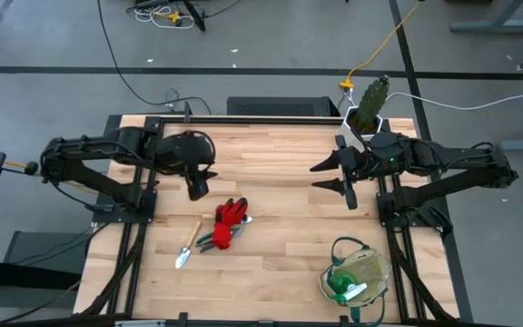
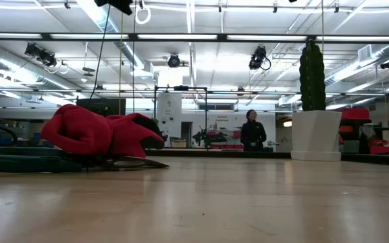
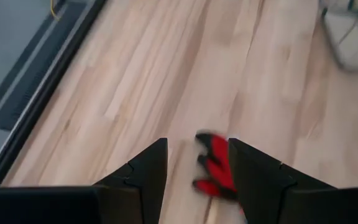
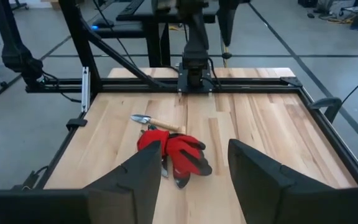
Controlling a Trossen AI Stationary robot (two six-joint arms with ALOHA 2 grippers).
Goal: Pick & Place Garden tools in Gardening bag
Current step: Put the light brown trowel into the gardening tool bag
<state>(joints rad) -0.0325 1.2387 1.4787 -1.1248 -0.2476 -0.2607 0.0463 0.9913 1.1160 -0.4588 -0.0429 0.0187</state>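
**Inspector:** State of the fingers?

**Assistant:** Left gripper [image 1: 198, 189]: fingers apart, nothing between them, hanging left of centre in the high view. Right gripper [image 1: 334, 174]: fingers apart and empty, right of centre, pointing toward picture left.

**Inspector:** Where do the tools lie from there?

**Assistant:** The red gloves [image 1: 231, 213] sit just below and right of the left fingertips, over the pruners [image 1: 214, 239]; they lie well apart from the right gripper. The trowel [image 1: 187, 246] lies lower left, its long axis running from blade at lower left to handle at upper right.

**Inspector:** The bag?

**Assistant:** Gardening bag [image 1: 357, 277], lower right, spray bottle [image 1: 343, 288] inside. I judge the left arm nearer the pile.
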